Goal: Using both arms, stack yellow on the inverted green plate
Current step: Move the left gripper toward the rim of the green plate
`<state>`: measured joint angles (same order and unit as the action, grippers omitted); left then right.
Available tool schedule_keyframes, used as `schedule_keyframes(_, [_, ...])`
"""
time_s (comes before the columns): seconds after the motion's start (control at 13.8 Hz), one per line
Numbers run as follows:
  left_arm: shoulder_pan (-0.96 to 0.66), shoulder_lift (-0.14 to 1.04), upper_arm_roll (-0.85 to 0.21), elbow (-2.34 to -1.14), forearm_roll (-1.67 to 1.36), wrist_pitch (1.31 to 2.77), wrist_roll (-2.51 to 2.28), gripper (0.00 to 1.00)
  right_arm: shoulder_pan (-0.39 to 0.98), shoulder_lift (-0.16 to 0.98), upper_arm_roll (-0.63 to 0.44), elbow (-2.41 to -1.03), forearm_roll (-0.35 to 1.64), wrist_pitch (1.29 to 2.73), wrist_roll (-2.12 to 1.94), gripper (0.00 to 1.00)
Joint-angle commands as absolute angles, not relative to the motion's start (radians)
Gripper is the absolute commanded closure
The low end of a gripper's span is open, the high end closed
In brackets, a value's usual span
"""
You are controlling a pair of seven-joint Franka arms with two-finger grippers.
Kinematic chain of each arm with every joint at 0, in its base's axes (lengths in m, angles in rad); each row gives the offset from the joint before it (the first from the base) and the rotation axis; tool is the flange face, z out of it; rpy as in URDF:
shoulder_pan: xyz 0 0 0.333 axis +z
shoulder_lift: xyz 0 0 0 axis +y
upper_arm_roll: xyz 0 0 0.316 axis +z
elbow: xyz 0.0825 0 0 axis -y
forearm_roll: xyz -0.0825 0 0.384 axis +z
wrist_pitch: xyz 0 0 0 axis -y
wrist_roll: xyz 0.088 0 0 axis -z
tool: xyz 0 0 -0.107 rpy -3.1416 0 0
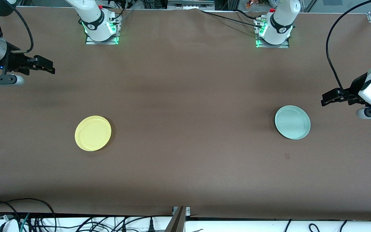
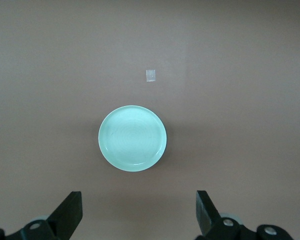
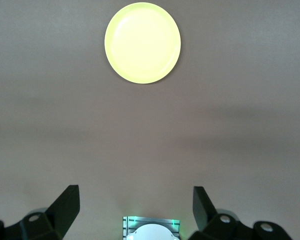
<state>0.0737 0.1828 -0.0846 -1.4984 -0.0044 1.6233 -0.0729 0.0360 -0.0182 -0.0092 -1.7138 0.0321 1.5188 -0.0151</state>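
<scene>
While both arms hang high at the table's ends, you have one yellow [image 1: 92,133] and one green plate [image 1: 292,122], rim-up, well apart; left gripper [image 1: 326,98] and right gripper [image 1: 49,66] spread, empty.

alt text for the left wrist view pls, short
A pale mint-green plate sits right side up on the brown table, centred in the view. The left gripper hangs open above the table, holding nothing, one dark finger at each side of the frame. A small pale tag lies beside the plate.
</scene>
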Motion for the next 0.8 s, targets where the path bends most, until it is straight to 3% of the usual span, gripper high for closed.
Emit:
schedule_keyframes(0.0, [0.074,0.199,-0.084,-1.463,0.011,1.601,-0.072,0.00,0.035,-0.011,-0.006,-1.695,0.017,1.514,-0.026,0.00])
schedule_keyframes(0.73, [0.072,0.204,-0.086,-1.450,0.006,1.600,-0.072,0.00,0.037,-0.009,-0.005,-1.689,0.017,1.513,-0.026,0.00])
